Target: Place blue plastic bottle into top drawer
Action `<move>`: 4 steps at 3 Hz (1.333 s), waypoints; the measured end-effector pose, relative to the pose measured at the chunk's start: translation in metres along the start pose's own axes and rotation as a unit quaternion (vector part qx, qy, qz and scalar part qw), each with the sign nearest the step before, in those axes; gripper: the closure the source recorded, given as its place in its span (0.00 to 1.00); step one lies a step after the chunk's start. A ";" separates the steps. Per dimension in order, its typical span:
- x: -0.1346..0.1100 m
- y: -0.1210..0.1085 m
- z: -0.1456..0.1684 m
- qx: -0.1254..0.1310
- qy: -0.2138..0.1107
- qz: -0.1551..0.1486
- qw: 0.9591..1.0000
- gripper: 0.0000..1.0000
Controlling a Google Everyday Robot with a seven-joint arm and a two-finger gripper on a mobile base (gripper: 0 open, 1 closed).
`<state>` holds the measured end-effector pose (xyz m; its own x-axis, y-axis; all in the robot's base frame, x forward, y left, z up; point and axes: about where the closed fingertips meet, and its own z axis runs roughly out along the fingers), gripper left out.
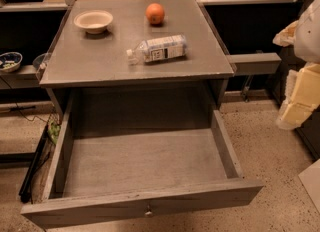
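Observation:
The blue plastic bottle point(159, 49) lies on its side on the grey cabinet top point(100, 61), white cap pointing left. The top drawer point(200, 196) below is pulled fully out toward me, with nothing inside, and its small round knob point(148, 211) is at the centre of the front panel. My gripper point(294, 112) and the cream-and-white arm hang at the right edge of the view, right of the cabinet and well apart from both the bottle and the drawer, holding nothing that I can see.
An orange point(155, 13) and a cream bowl point(93, 21) sit at the back of the cabinet top. A grey ledge point(252, 62) sticks out on the right. A patterned bowl point(9, 61) sits on a shelf at left. Cables lie on the speckled floor at left.

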<state>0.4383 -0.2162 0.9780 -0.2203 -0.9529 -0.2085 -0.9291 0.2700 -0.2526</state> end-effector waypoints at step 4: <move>-0.069 -0.099 0.052 0.003 0.002 -0.071 0.997 0.00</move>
<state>0.5611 -0.1700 0.9686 -0.0881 -0.9821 -0.1662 -0.9494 0.1333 -0.2843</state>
